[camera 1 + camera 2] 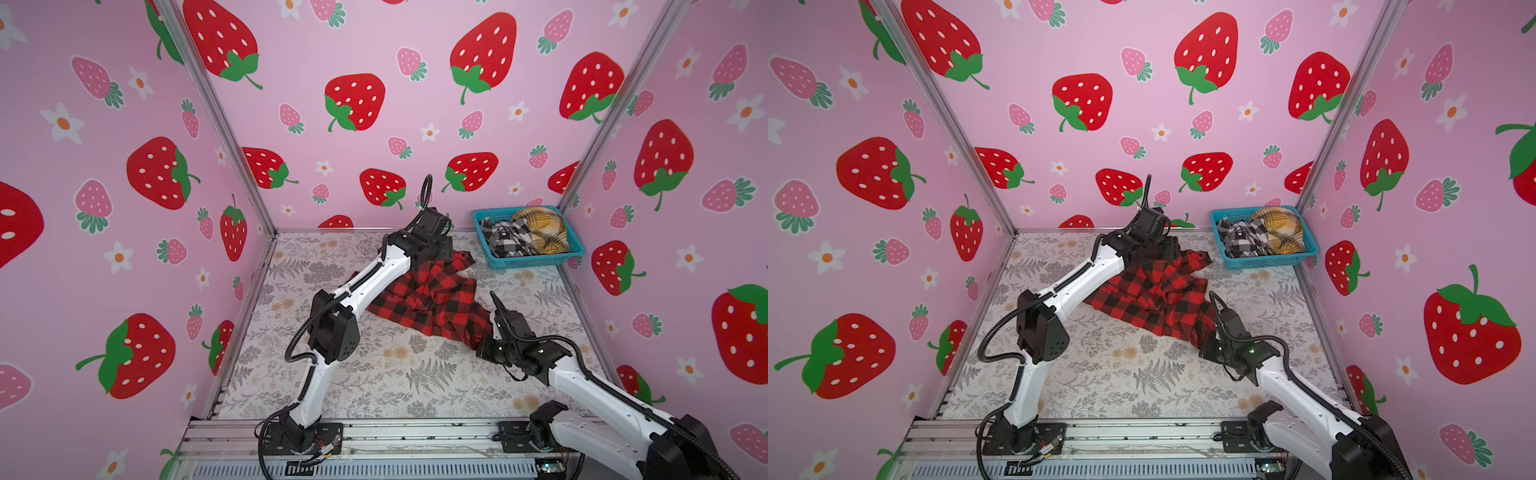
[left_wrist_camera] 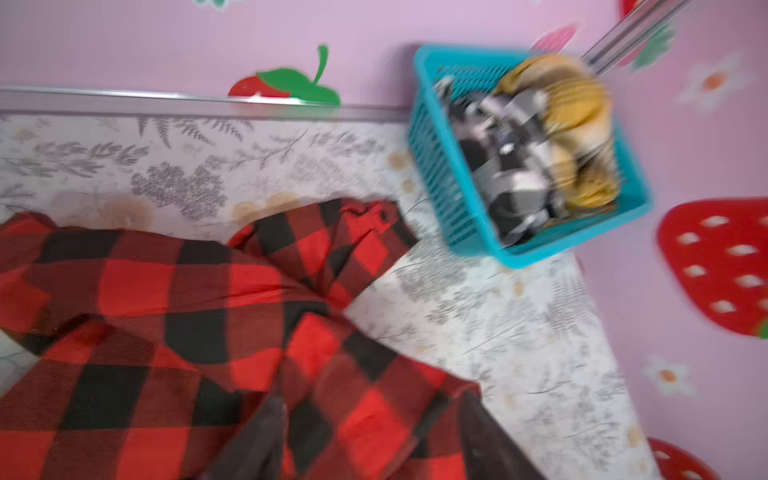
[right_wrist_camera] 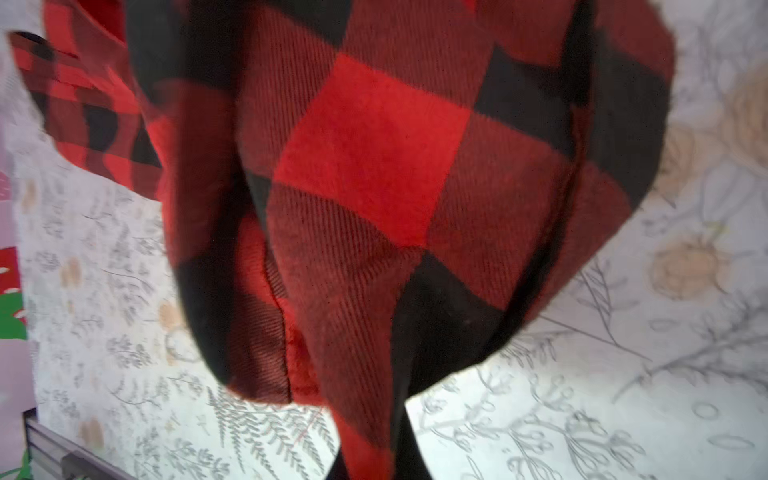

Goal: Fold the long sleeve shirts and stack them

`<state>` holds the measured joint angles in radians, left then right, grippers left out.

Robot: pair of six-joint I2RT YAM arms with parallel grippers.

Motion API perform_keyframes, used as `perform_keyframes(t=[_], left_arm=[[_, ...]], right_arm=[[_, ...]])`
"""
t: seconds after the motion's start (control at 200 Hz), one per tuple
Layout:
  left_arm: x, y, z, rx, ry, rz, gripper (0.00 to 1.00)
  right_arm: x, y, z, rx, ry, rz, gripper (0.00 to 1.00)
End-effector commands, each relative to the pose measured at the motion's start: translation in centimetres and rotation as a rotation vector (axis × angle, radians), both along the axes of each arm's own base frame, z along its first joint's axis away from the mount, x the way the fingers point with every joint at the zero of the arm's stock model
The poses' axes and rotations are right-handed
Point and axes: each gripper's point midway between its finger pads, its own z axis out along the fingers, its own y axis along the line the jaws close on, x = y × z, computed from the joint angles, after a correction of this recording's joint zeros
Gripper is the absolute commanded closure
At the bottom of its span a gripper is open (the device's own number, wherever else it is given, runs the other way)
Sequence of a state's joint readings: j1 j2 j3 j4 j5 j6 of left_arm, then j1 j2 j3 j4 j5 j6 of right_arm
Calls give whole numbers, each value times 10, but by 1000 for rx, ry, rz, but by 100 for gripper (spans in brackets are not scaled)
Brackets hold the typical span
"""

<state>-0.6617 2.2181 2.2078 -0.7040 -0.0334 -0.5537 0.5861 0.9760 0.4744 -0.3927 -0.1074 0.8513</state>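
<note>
Lying crumpled across the middle of the floral bench (image 1: 374, 374), reaching toward its far edge: a red-and-black checked shirt (image 1: 432, 299). Pinched at its near right corner by the right gripper (image 1: 478, 347), jaws closed tight on the cloth. Poised over its far end, the left gripper (image 1: 446, 251), blurred jaws spread wide, gripping nothing. Heaped in a blue basket (image 1: 536, 262) at the far right corner: a black-and-white shirt (image 1: 505, 239) beside a yellow shirt (image 1: 540, 230).

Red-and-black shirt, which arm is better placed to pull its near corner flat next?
Probably the right. The right gripper has the near corner of the red-and-black shirt bunched in it; the left gripper sits at the far edge, open.
</note>
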Motion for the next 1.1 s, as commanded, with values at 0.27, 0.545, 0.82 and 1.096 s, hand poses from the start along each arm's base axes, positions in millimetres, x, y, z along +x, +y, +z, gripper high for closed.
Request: perform_keyframes(t=[0.27,0.545,0.82,1.096], left_arm=[[-58,254,-33,-13,314,435,17],[-39,278,-49,-195,388,441,18],[14,267,-85,-200,452,431,19],[29,268,-124,-106,542,448,25]], right_arm=[[4,-29,58,-223,-100,1,20],[12,33,41,-204,-94,197,31],[19,49,9,-248,-32,203,54],[21,44,5,-283,-16,186,68]])
